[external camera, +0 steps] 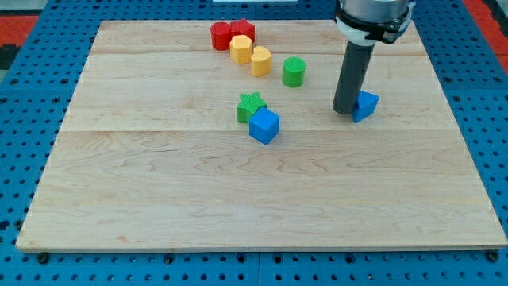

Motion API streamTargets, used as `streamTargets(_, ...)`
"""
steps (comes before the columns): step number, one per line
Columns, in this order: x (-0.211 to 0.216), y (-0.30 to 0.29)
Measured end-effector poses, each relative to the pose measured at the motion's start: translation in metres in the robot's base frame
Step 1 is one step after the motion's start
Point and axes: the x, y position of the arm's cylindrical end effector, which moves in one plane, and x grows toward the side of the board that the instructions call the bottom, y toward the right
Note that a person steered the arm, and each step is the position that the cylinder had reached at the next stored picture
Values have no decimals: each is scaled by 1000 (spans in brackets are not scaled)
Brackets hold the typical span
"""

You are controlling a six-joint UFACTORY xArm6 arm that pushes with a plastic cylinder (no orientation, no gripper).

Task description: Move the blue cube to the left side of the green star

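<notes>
The blue cube (pixel 264 125) sits near the board's middle, touching the lower right of the green star (pixel 250 106). My tip (pixel 346 110) is well to the view's right of both, resting against the left side of a second blue block (pixel 365 105), whose shape is partly hidden by the rod.
A green cylinder (pixel 294 71) stands up and right of the star. Two yellow blocks (pixel 241 48) (pixel 261 60) and two red blocks (pixel 221 36) (pixel 243 32) cluster near the view's top. The wooden board (pixel 159 183) lies on a blue pegboard.
</notes>
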Motion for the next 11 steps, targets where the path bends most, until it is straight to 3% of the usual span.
streamTargets(1,-1,-39)
streamTargets(2,32,-105)
streamTargets(3,39,-204)
streamTargets(4,58,-228)
streamTargets(6,98,-193)
streamTargets(8,114,-236)
streamTargets(9,123,-208)
streamTargets(10,124,-233)
streamTargets(11,152,-249)
